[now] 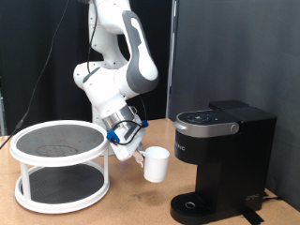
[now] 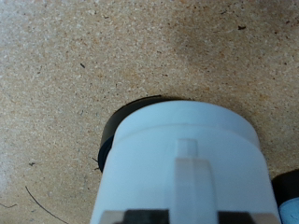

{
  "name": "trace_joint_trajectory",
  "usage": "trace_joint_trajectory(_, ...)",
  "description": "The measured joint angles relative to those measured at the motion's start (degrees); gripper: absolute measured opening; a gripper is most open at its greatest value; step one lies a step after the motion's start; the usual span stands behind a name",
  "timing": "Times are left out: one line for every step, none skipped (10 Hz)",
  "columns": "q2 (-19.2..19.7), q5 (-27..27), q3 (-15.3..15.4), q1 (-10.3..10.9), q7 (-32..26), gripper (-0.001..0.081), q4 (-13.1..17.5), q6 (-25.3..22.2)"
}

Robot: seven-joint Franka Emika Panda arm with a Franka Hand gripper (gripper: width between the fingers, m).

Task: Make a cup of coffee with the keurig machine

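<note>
the end effector (image 1: 131, 139) is pinching the cup (image 1: 155, 163) and is holding it in the air, a little above the surface (image 1: 131, 202). in the exterior view the cup is hanging between the white two-level rack (image 1: 60, 165), which is standing near the surface's left edge, and the coffee machine (image 1: 221, 159), which is standing near the right edge. the cup is just beside the machine but is not touching it, and it is not yet over the round drip tray (image 1: 194, 203) at the machine's base. the cup is tilting a little, with its open mouth turned up and away from the arm.

in the wrist view the cup (image 2: 187, 163) is filling the lower part of the picture, and its handle (image 2: 190, 177) is running down the middle of the white wall toward the camera. the fingers seem to be closing at the handle side, but the exact contact is hidden at the picture's edge, so i cannot say if they are gripping the handle or the rim. a dark round thing is showing under the cup; i cannot tell what it is.

in my judgement the cup is stiff ceramic, rather heavy for its size, smooth and slippery, and it is breaking easily if it is falling on the hard surface. a grip on the rim or the handle is working, but the weight is hanging to one side, so the cup is wanting to turn between the fingers. the machine's lid (image 1: 208, 118) is looking closed.
</note>
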Motion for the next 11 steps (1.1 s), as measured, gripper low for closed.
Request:
trace_joint_trajectory(1.1, 1.7, 0.3, 0.1, -1.2, 0.0004, 0.4, 0.4)
trace_joint_trajectory(2.1, 3.6, 0.6, 0.1, -2.4, 0.0004, 0.9, 0.8)
trace_joint_trajectory(3.1, 6.7, 1.1, 0.2, -4.8, 0.0004, 1.6, 1.1)
trace_joint_trajectory(4.1, 9.3, 1.7, 0.2, -6.8, 0.0004, 2.4, 1.2)
trace_joint_trajectory(5.1, 11.2, 2.4, 0.3, -8.3, 0.0004, 3.3, 1.3)
trace_joint_trajectory(5.9, 12.8, 3.1, 0.4, -9.6, 0.0004, 4.1, 1.4)
trace_joint_trajectory(6.7, 14.1, 3.9, 0.5, -10.7, 0.0004, 4.8, 1.6)
trace_joint_trajectory(7.3, 15.2, 4.8, 0.7, -11.4, 0.0004, 5.4, 2.0)
trace_joint_trajectory(7.9, 16.0, 5.7, 0.9, -11.7, 0.0004, 6.0, 2.5)
trace_joint_trajectory(8.3, 17.0, 6.5, 1.1, -12.2, 0.0004, 6.4, 3.0)
trace_joint_trajectory(8.7, 18.1, 7.2, 1.4, -12.8, 0.0004, 6.8, 3.6)
